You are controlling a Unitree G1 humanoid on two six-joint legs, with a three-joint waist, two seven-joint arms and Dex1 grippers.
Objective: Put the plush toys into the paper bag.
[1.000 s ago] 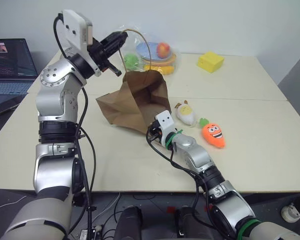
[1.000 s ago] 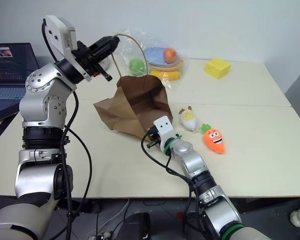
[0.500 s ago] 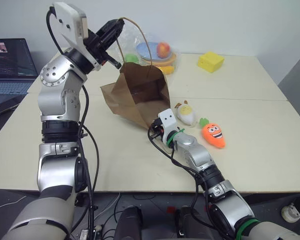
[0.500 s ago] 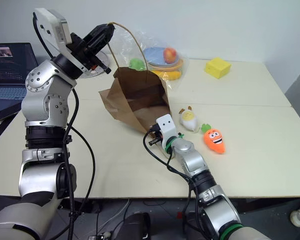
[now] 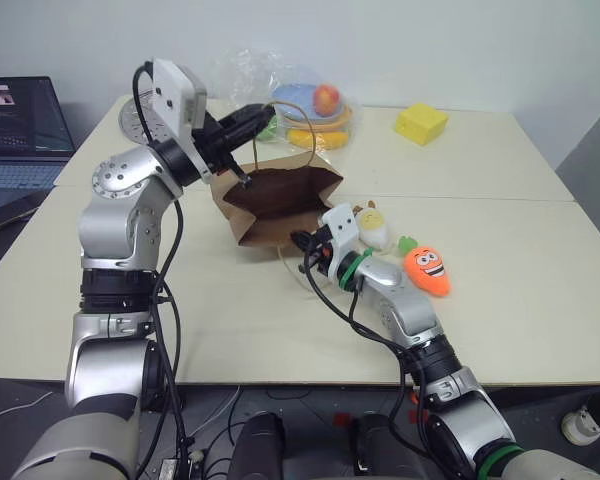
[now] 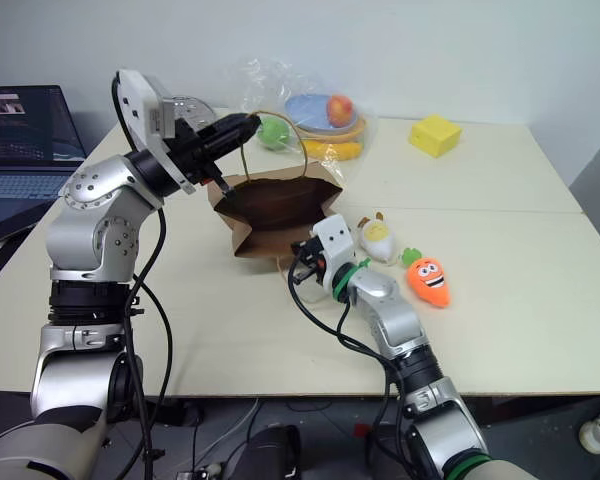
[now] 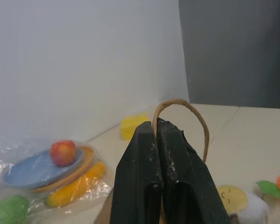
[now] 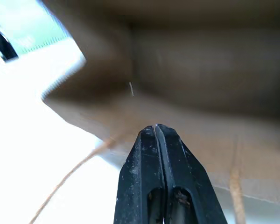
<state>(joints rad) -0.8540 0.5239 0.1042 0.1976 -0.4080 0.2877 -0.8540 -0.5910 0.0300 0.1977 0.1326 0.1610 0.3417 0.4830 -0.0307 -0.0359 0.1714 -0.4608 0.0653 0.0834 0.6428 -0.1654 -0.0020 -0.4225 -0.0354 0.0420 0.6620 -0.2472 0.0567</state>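
The left tool [image 7: 155,128] was clamped on a handle [image 7: 189,112] of the bag [image 5: 280,205], which stood open on the bench [image 5: 500,310]. The right tool [image 8: 156,133], closed and empty, pointed into the bag's mouth. The egg [image 5: 372,226] and carrot [image 5: 427,270] lay just right of the bag.

Left gripper [image 5: 263,117] lowered the paper bag [image 5: 280,205], apparently onto its side.
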